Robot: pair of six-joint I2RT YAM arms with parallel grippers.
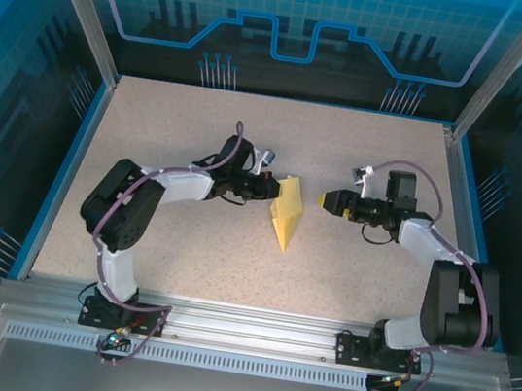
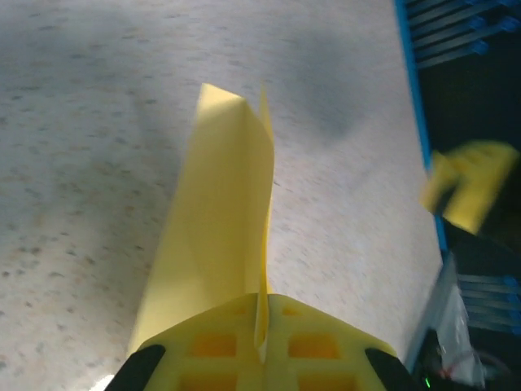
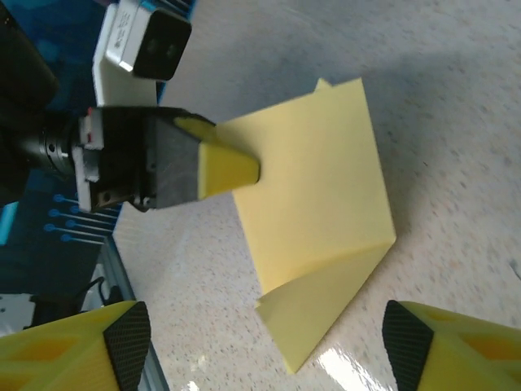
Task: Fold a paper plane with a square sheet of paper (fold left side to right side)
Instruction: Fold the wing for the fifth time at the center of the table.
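Observation:
The yellow sheet of paper is a creased wedge in the middle of the table, its point toward the near edge. My left gripper is shut on the wedge's upper left edge and holds that flap raised. In the left wrist view the thin paper runs straight between the closed yellow fingers. The right wrist view has the paper with a folded flap underneath, and the left gripper pinching its edge. My right gripper stands open just right of the paper, apart from it.
The speckled table is bounded by a blue rim and aluminium posts. The arm bases sit on the metal rail at the near edge. Free surface lies all around the paper.

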